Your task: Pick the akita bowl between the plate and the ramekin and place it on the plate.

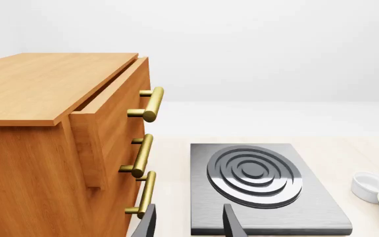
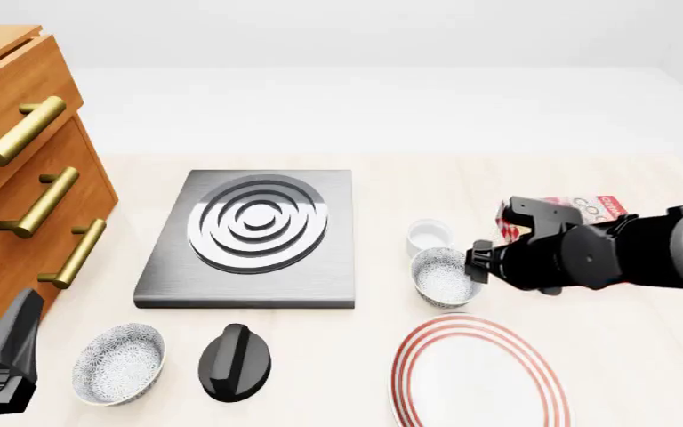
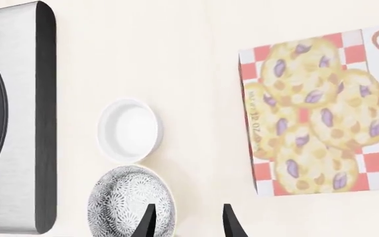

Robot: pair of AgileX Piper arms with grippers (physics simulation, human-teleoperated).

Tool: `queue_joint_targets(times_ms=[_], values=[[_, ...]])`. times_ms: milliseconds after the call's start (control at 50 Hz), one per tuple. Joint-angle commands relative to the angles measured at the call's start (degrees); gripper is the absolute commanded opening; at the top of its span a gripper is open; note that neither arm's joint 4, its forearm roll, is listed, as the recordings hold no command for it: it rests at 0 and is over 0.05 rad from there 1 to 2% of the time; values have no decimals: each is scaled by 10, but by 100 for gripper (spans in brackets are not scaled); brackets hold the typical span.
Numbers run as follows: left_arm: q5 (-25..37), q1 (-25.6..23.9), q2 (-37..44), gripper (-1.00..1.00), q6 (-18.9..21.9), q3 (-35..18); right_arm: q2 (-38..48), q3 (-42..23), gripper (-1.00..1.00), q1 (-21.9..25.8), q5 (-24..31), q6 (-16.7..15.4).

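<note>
— Nearest the front camera sits the plate (image 2: 479,375), its red rings cut off by the lower edge. What lies just beyond it?

— Beyond it stands the bowl (image 2: 444,277), speckled inside, and right behind that, almost touching, the ramekin (image 2: 429,236). So the bowl lies between the plate and the ramekin on the bench (image 2: 626,356).

— Where is the right end effector (image 3: 188,219) relative to that bowl?

— Just beside it, on the bowl's right side in the front view. In the right wrist view one fingertip overlaps the bowl's (image 3: 132,202) rim and the other hangs over bare bench; the fingers are spread apart and nothing is between them. The ramekin (image 3: 130,130) shows just past the bowl there.

— And the left end effector (image 1: 189,222)?

— It is well apart, low at the front view's left corner. Its fingers stand apart with nothing held, pointing toward the hob (image 1: 262,190) and the drawers (image 1: 57,143).

— Anything else around?

— A second speckled bowl (image 2: 118,363) and a black knob (image 2: 236,362) lie in front of the hob, and a cookie box (image 3: 321,113) lies to the right of the ramekin.
</note>
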Motion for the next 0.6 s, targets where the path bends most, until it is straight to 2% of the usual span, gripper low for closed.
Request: queue_joint_targets(times_ms=[20, 600], values=[[0, 0, 0, 100, 0, 0, 12, 4, 100, 8, -9, 4], [0, 0, 0, 100, 0, 0, 44, -2, 100, 23, -31, 11]])
